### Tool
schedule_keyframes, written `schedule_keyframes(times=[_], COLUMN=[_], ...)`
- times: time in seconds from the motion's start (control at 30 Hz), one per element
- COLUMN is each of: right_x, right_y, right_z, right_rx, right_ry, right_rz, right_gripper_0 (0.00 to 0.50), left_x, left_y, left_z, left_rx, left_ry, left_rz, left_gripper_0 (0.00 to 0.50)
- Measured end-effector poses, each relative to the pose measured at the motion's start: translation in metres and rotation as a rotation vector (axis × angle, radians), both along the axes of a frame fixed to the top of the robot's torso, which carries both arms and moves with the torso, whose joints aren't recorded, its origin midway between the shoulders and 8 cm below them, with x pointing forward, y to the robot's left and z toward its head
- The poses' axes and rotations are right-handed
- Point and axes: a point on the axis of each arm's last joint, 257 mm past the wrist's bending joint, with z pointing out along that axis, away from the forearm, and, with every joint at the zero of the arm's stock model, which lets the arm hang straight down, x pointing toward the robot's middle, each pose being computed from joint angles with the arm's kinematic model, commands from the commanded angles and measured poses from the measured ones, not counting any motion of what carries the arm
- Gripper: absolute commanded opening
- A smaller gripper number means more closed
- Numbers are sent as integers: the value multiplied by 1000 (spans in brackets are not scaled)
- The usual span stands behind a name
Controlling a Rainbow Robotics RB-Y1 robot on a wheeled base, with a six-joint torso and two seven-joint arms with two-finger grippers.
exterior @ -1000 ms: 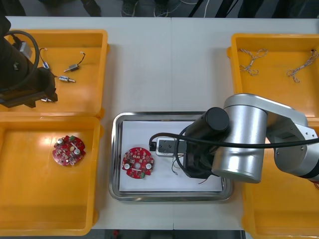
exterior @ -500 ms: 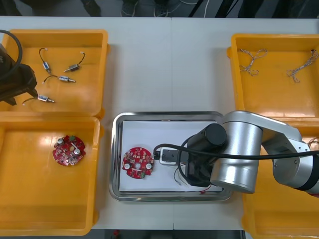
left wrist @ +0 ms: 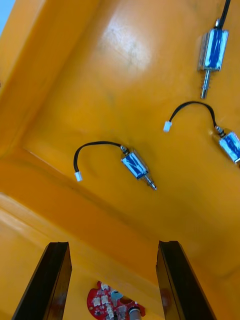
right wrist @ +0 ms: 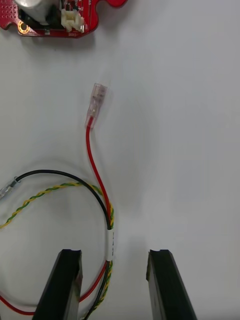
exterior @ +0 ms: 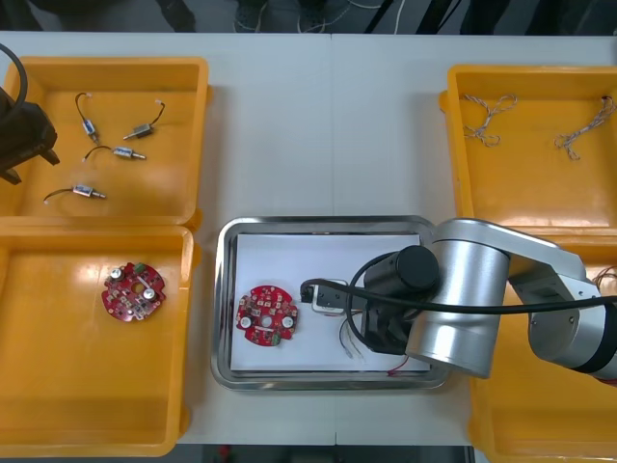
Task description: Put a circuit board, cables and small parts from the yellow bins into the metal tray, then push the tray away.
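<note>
In the right wrist view my right gripper (right wrist: 114,262) stands open low over the tray's white inside. A red, yellow and black cable (right wrist: 97,185) lies loose between its fingers, close to one finger (right wrist: 65,280). Past the cable's clear plug lies a round red circuit board (right wrist: 50,17). From the front, my right arm (exterior: 453,299) covers the right half of the metal tray (exterior: 328,223), with the board (exterior: 268,313) and cable ends (exterior: 349,345) beside it. My left gripper (left wrist: 115,260) is open above small metal parts (left wrist: 136,167) in the far left yellow bin (exterior: 183,125).
A second circuit board (exterior: 133,291) lies in the near left bin (exterior: 58,386). Twisted pale cables (exterior: 490,116) sit in the far right bin (exterior: 521,183). The near right bin (exterior: 501,424) is partly under my right arm.
My right gripper has opened and let the cable drop in the tray, after shifting toward the tray's near edge. My left arm has drawn back to the left edge of the far left bin.
</note>
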Motion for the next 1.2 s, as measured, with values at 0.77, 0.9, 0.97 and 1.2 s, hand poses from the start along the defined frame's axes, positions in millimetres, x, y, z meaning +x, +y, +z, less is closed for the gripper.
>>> schedule_keyframes(times=[0.77, 0.9, 0.97, 1.2], right_x=[27, 22, 17, 10], right_y=[-6, -15, -23, -35], right_z=[54, 73, 84, 123], right_rx=[65, 58, 51, 127], right_ry=[-17, -1, 11, 50], right_rz=[-132, -179, -203, -243], right_gripper_0=[500, 500, 500, 500], left_x=[28, 34, 38, 46], left_y=[-7, -6, -5, -4], left_z=[-23, -31, -35, -43], left_rx=[-99, -114, -122, -148], left_ry=[-51, -60, -67, -86], left_rz=[144, 160, 167, 184], left_gripper_0=[500, 500, 500, 500])
